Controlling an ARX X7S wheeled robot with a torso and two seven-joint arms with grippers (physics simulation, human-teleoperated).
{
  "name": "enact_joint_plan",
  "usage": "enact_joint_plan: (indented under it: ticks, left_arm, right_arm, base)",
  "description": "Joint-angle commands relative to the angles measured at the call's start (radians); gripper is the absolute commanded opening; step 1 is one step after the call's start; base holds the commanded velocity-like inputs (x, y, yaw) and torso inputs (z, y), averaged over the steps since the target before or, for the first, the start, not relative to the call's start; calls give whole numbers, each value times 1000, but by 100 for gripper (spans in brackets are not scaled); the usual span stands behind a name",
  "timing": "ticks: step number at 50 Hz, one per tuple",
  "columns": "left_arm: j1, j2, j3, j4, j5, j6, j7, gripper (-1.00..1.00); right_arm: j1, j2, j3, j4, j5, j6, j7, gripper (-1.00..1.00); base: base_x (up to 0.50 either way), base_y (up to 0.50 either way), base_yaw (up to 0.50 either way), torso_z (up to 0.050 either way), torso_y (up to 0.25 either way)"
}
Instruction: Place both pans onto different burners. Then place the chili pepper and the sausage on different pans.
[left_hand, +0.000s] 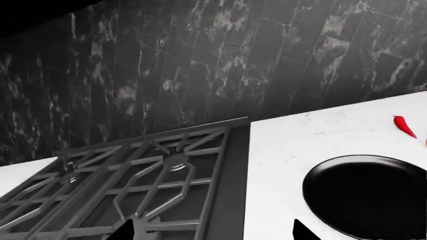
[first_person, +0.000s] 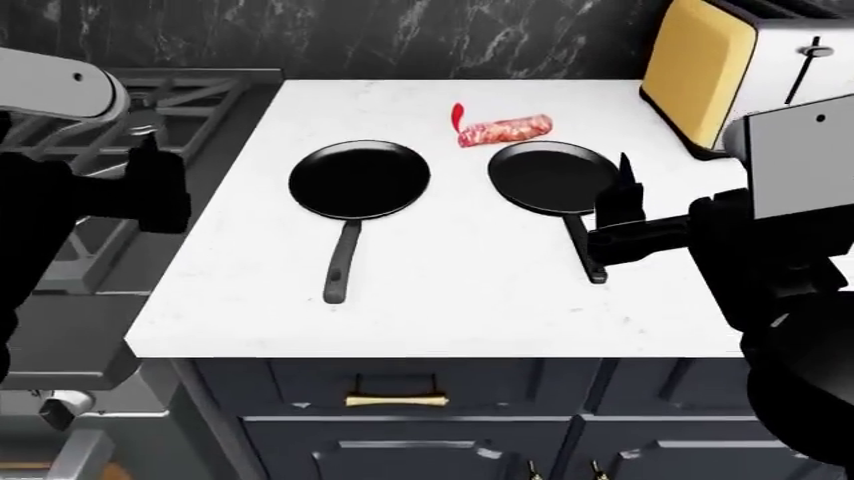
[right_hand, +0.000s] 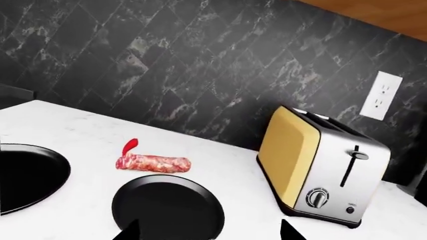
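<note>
From where I stand, the stove (first_person: 174, 105) sits at the far left, its black grates (left_hand: 143, 175) bare, and the burners (left_hand: 179, 165) show only dimly through them in the left wrist view. The left gripper (first_person: 150, 185) hangs over the stove's right edge, at about nine o'clock from the nearer pan; its two fingertips (left_hand: 125, 231) stand well apart with nothing between them.

On the white counter (first_person: 441, 280) I count two pans, one pepper, one sausage. The left pan (first_person: 359, 179) and the right pan (first_person: 553, 176) lie side by side, apart, handles pointing toward six o'clock. The chili pepper (first_person: 457, 116) lies at about one o'clock from the left pan, just beside the sausage (first_person: 505, 130), which lies at eleven o'clock from the right pan, close to its rim. Neither pan holds anything.

The right gripper (first_person: 625, 200) hovers at four o'clock from the right pan, near its handle, its tips spread wide and empty. One yellow-sided toaster (first_person: 727, 70) stands at the far right.

Only the right wrist view shows the toaster's dial, and a wall outlet (right_hand: 381, 95). Only the left wrist view shows the grates closely.
</note>
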Motion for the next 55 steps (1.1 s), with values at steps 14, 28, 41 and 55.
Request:
enact_joint_plan:
  ticks: [14,28,41,55]
  left_arm:
    - [-5,-35,50,-1,-52,41,-25,100]
    - [0,-56,64,5,-79,63,-39,100]
    - [-2,-80,69,9,-101,82,-50,100]
    - [7,-98,75,14,-109,101,-52,100]
  right_arm:
    - [-21,17,49,35,71,6,69,100]
    - [54,45,26,190,631,57,568,100]
    - [152,253,-278,389,1217,-267,930,100]
    - [242,374,-542,387,1391,-461,928,100]
  base:
    - [500,-39,0,0,2]
    - [230,-70,0,0,1]
    - [0,0,0,0,0]
    - [0,0,0,0,0]
